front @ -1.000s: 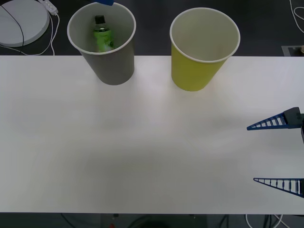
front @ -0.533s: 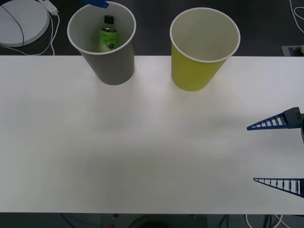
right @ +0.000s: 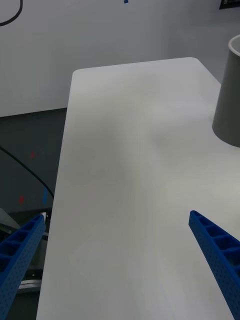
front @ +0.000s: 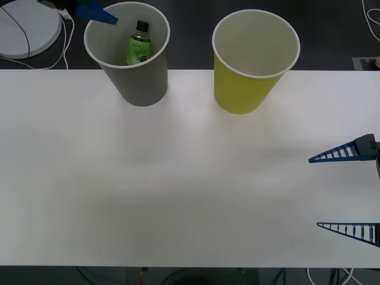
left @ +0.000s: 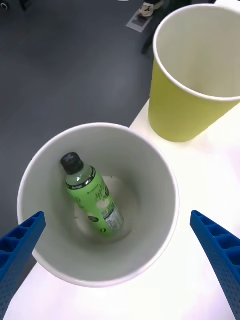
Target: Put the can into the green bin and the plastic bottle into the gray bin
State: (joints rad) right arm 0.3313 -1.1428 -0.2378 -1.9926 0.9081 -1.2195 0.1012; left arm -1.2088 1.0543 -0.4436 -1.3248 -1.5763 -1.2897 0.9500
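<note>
The plastic bottle (front: 138, 48) (left: 92, 202) lies tilted inside the gray bin (front: 142, 89) (left: 160, 240), cap up, free of any finger. Beside it to the right stands the green bin (front: 246, 89) (left: 175, 115), upright. My left gripper (left: 120, 270) hovers open above the gray bin; one of its blue fingers (front: 98, 13) pokes in at the bin's far left rim. At the table's right edge my right gripper (front: 347, 191) (right: 120, 270) stays open and holds nothing, far from both bins. The can is out of view.
The bins stand at the far edge of the white table (front: 178, 178), with dark floor beyond. A white round device (front: 24, 27) with a cable sits past the far left corner. The gray bin's side (right: 229, 100) shows in the right wrist view.
The bottle has shifted rightward inside the gray bin and come to lean on its wall. The left gripper's finger has moved left, off the bin's centre. The right arm has not moved.
</note>
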